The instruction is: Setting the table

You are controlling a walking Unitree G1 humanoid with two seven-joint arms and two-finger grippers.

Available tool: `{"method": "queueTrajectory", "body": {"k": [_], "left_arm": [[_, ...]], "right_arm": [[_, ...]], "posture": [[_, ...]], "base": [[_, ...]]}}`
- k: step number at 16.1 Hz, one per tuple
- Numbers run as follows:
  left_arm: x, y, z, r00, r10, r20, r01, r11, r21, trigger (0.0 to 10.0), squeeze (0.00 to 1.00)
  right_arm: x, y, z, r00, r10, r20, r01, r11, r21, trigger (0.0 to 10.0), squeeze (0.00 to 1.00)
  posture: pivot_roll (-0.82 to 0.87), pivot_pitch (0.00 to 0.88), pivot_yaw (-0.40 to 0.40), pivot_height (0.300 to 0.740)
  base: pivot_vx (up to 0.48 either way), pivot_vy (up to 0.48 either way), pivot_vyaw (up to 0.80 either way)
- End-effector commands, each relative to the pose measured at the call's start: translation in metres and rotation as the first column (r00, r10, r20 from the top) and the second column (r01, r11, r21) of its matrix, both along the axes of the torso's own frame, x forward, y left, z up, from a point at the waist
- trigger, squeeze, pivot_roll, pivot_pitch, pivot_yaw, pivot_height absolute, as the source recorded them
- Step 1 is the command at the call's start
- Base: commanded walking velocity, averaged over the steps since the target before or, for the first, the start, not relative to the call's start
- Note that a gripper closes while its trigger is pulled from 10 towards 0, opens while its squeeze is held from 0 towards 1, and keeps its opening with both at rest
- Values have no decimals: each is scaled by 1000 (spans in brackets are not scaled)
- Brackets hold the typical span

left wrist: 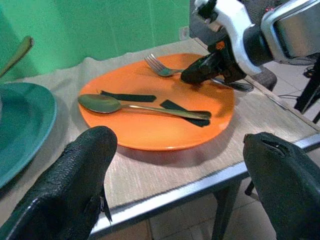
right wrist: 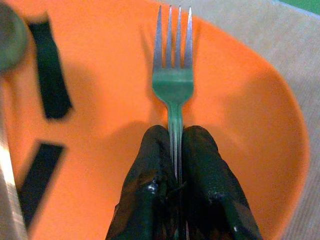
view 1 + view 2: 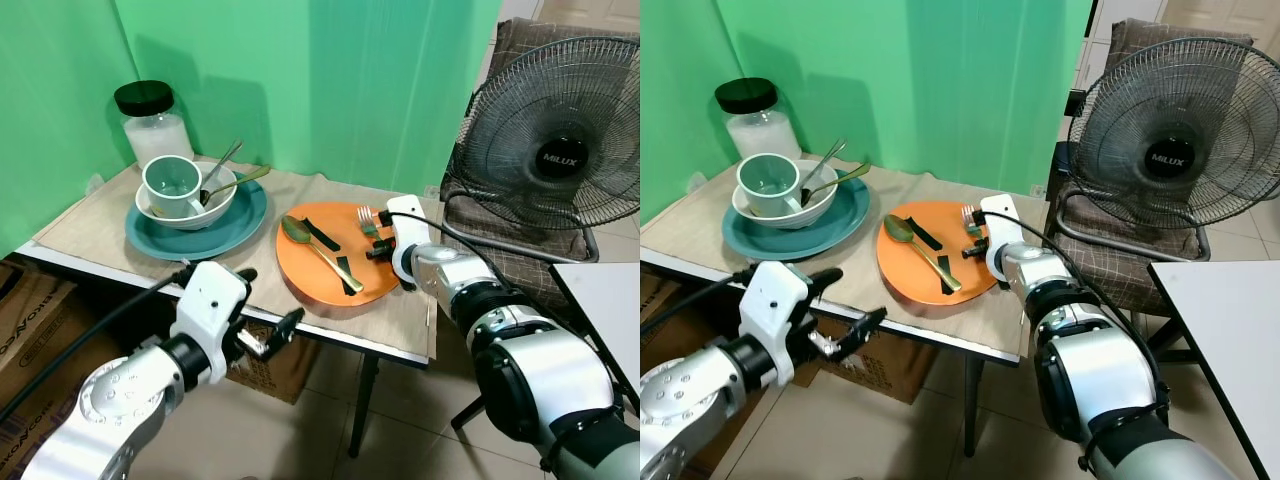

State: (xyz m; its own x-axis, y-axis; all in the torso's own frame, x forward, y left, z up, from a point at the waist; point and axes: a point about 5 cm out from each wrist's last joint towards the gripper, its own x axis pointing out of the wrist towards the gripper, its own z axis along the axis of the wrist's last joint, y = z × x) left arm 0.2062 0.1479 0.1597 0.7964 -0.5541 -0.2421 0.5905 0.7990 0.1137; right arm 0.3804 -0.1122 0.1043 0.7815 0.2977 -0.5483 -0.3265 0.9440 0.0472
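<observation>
Green backdrop, MILUX fan [image 3: 556, 135], right gripper [image 2: 176, 176] pinching fork [image 2: 173, 82]

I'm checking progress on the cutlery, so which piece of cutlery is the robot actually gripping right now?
The silver fork on the orange plate; the right gripper is shut on its handle. The gold spoon lies loose on that plate.

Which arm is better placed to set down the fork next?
Right. The right pincer is already shut on the fork over the orange plate; the left pincer hangs open in front of the table edge.
</observation>
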Motion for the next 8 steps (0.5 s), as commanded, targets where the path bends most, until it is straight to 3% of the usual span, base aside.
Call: {"method": "queueTrajectory", "body": {"k": [1, 4, 7, 8], "left_arm": [[2, 4, 0, 1000, 5, 6, -5, 1000, 10, 10000, 0], [3, 5, 1, 1000, 10, 12, -10, 1000, 14, 10000, 0], [7, 6, 5, 999, 29, 36, -30, 1000, 3, 10000, 0], [8, 5, 7, 997, 49, 55, -49, 999, 1, 10000, 0]], "right_arm": [[10, 0, 22, 998, -4, 58, 0, 997, 75, 0, 0], [14, -3, 36, 995, -5, 98, -15, 979, 201, 0, 0], [8, -5, 43, 983, 26, 183, -75, 961, 267, 0, 0], [2, -9, 51, 968, 8, 252, -84, 952, 293, 0, 0]], "posture": [[29, 0, 11, 740], [30, 0, 15, 740], [32, 0, 14, 740], [35, 0, 12, 740]], "base": [[0, 0, 0], [0, 0, 0], [0, 0, 0], [0, 0, 0]]}}
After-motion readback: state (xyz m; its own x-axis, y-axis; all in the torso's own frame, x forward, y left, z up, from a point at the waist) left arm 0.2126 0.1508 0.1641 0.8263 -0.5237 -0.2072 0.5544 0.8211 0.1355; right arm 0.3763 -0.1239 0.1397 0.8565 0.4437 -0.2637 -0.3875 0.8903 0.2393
